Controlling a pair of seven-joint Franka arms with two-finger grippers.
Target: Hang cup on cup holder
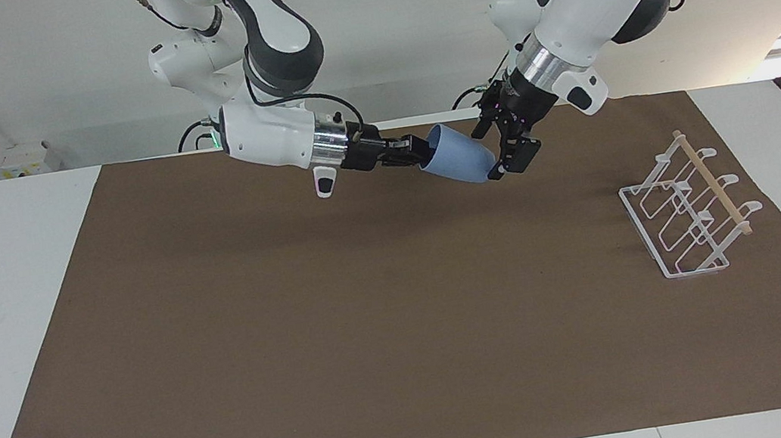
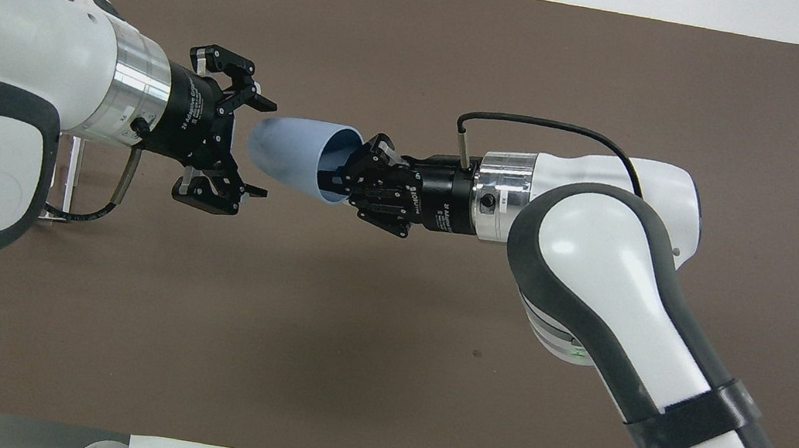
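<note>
Flanking the cup (image 1: 459,161), left claw (image 1: 499,150) gapes.

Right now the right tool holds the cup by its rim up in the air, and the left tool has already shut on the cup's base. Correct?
Not quite. The right tool does hold the cup by its rim in the air, but the left tool is open: the overhead view shows its fingers spread on either side of the cup's base, not shut on it.

Cup holder (image 2: 67,166) mostly hidden under left arm, overhead view.
</note>
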